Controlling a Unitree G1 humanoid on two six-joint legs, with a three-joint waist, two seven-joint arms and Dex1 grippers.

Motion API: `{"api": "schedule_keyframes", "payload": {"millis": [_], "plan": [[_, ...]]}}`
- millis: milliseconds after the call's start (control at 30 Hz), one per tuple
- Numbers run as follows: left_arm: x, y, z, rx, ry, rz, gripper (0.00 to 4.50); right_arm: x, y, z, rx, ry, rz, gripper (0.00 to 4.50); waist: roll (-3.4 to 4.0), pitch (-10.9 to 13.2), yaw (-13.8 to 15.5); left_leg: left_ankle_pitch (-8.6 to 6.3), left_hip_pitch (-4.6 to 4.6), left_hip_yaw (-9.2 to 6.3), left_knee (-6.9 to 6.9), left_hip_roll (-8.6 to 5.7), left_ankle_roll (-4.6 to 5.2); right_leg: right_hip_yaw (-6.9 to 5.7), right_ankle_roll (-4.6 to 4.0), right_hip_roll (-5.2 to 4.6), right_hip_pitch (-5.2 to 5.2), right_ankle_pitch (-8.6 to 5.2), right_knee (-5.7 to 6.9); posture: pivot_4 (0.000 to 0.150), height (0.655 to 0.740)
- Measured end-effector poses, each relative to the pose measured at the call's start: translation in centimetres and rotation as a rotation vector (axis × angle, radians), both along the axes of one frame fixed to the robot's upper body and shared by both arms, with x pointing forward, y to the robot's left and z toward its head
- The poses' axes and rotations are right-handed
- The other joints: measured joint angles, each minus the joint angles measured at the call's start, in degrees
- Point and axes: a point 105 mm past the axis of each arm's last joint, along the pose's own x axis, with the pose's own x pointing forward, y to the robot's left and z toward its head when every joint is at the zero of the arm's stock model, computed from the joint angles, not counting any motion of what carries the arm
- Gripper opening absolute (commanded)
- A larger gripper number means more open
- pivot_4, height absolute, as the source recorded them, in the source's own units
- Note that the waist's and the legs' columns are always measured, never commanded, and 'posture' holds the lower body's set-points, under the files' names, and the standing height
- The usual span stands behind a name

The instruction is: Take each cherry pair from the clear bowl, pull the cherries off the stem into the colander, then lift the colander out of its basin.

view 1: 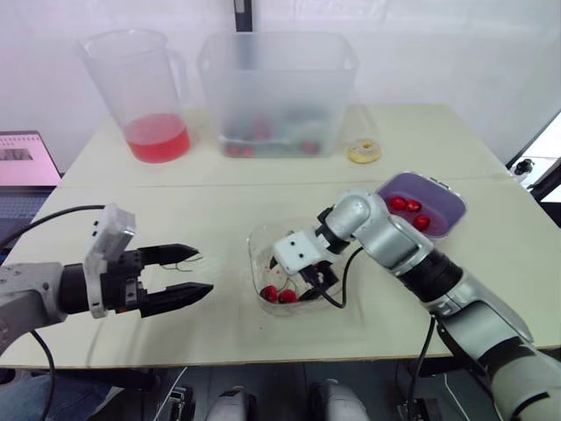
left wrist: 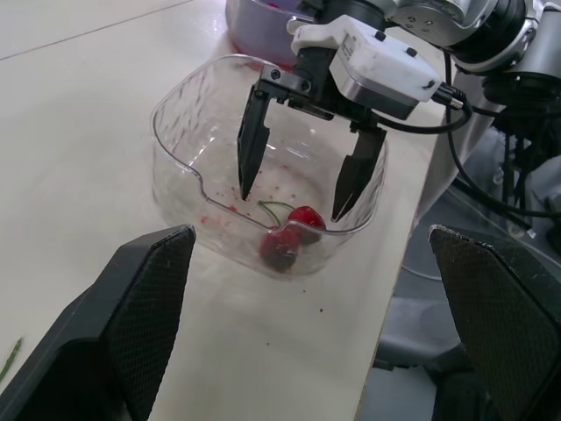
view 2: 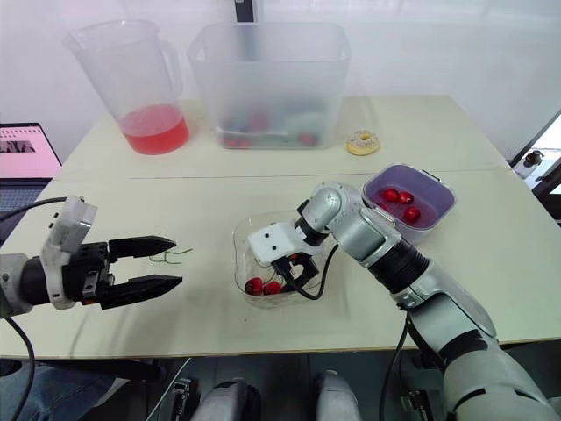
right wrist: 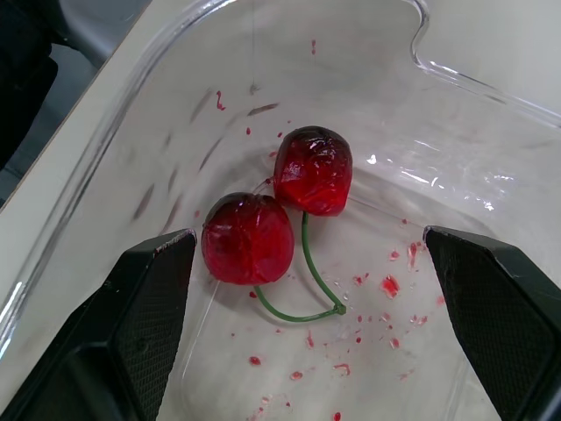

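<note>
Clear plastic bowl (view 1: 255, 254) near the table's front edge holds one cherry pair (right wrist: 254, 237), two red cherries touching and joined by a green stem, lying on its juice-flecked bottom. My right gripper (left wrist: 291, 206) is down inside that bowl, its two fingers spread wide over the pair and gripping nothing, while my left gripper (view 1: 203, 272) hovers above the table left of the bowl, also spread and empty, with bare green stems (view 2: 175, 253) lying near it. The purple colander (view 1: 443, 197) sits beyond the bowl on my right with three loose cherries in it
</note>
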Motion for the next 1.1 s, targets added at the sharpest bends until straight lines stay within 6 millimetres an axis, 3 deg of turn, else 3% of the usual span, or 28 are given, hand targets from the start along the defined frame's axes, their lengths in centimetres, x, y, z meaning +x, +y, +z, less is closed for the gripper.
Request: {"api": "schedule_keyframes", "payload": {"millis": [233,467,600,767,967,1100], "plan": [[-0.1,-0.1,0.0,-0.002,0.003,-0.005,4.48,1.2,0.1,-0.8,-0.032,-0.076,-0.036,4.50,0.00,0.0,0.0,0.00,0.00,0.00,0.01,-0.01,0.00,0.00,0.00,0.00,0.01,0.00,0.00,0.150,0.6863],[0.0,-0.6,-0.3,0.001,0.015,-0.021,4.48,2.8,-1.3,1.7,-0.038,-0.194,-0.103,4.50,0.00,0.0,0.2,0.00,0.00,0.00,0.01,-0.04,0.00,0.00,0.00,-0.01,0.02,0.00,0.00,0.150,0.6863],[0.2,-1.0,0.0,0.001,0.006,-0.040,4.48,1.9,-2.0,3.5,-0.011,-0.192,-0.138,4.50,0.00,0.0,0.1,0.00,-0.01,0.00,-0.01,-0.03,0.00,0.00,0.00,-0.01,0.00,0.00,0.00,0.150,0.6863],[0.5,-1.2,0.2,-0.007,0.003,-0.058,4.48,-0.2,-2.6,6.1,0.099,-0.041,-0.222,4.50,-0.01,0.0,0.1,0.00,0.00,0.00,0.00,-0.02,0.00,0.00,0.00,-0.01,0.02,0.00,-0.01,0.150,0.6863],[0.4,-0.9,0.4,-0.024,0.002,-0.082,4.48,-0.1,-4.1,3.9,0.119,0.122,-0.430,4.50,-0.01,0.0,0.2,0.00,0.00,0.00,0.00,-0.06,0.01,0.00,0.00,-0.03,0.03,0.00,-0.01,0.150,0.6863],[0.6,-0.9,1.1,-0.031,-0.040,-0.100,4.48,0.0,-2.9,2.2,0.153,0.164,-0.545,4.50,-0.01,0.0,0.0,0.00,0.00,0.01,-0.04,0.03,0.00,0.00,0.00,0.01,-0.03,0.00,0.01,0.150,0.6863]]}}
